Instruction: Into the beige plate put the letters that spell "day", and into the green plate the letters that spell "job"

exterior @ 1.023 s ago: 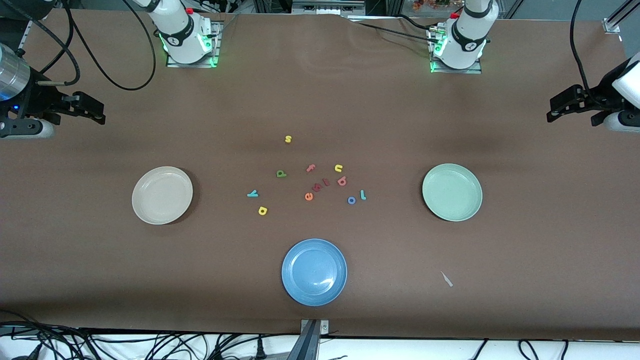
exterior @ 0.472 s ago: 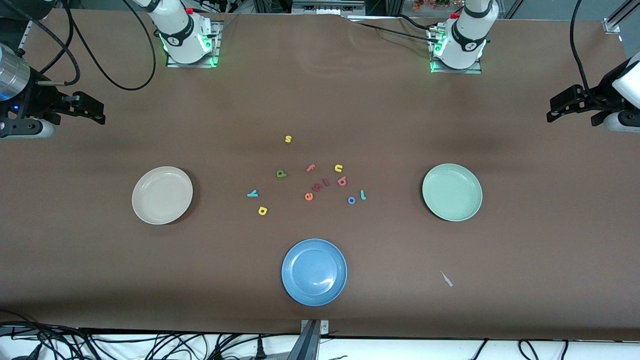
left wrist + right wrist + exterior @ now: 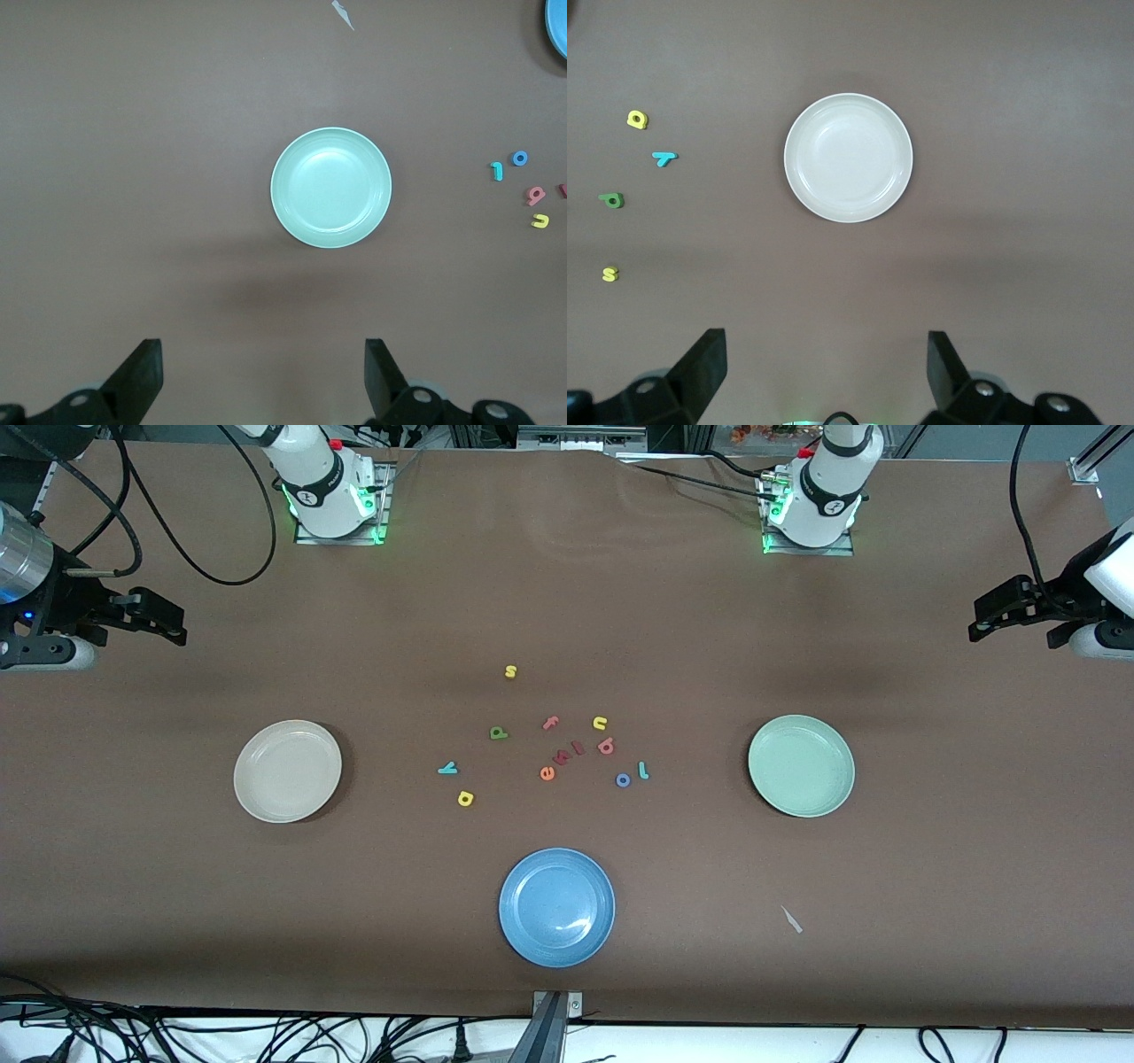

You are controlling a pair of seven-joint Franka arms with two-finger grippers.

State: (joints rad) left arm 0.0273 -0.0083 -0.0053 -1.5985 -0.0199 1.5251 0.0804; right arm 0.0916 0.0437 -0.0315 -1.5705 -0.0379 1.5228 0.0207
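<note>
Waiting at both ends: left pincer (image 3: pixel 982 622) hangs over the left arm's end of the worktop (image 3: pixel 567 602), right pincer (image 3: pixel 173 624) over the right arm's end, fingers of both spread wide, holding nothing.

Beige plate (image 3: pixel 288 771) toward the right arm's end, green plate (image 3: pixel 802 765) toward the left arm's end, both bare. Blue plate (image 3: pixel 557 907) nearest the front camera, also bare.

Letters all loose on the worktop between the plates:
- green "d" (image 3: pixel 499 732), teal "y" (image 3: pixel 448 768), yellow "a" (image 3: pixel 465 798) on the beige plate's side
- salmon "b" (image 3: pixel 606 746), blue "o" (image 3: pixel 623 780), teal "j" (image 3: pixel 643 771) on the green plate's side; "o" and "j" just beside each other
- extras mixed in: yellow "s" (image 3: pixel 510 671), yellow "u" (image 3: pixel 600 723), salmon "f" (image 3: pixel 551 723), orange "e" (image 3: pixel 547 773), two dark red letters (image 3: pixel 570 753) close by the "e"; can't read those

Small pale scrap (image 3: pixel 791 919) lies nearer the front camera than the green plate. No readable brand marks.
</note>
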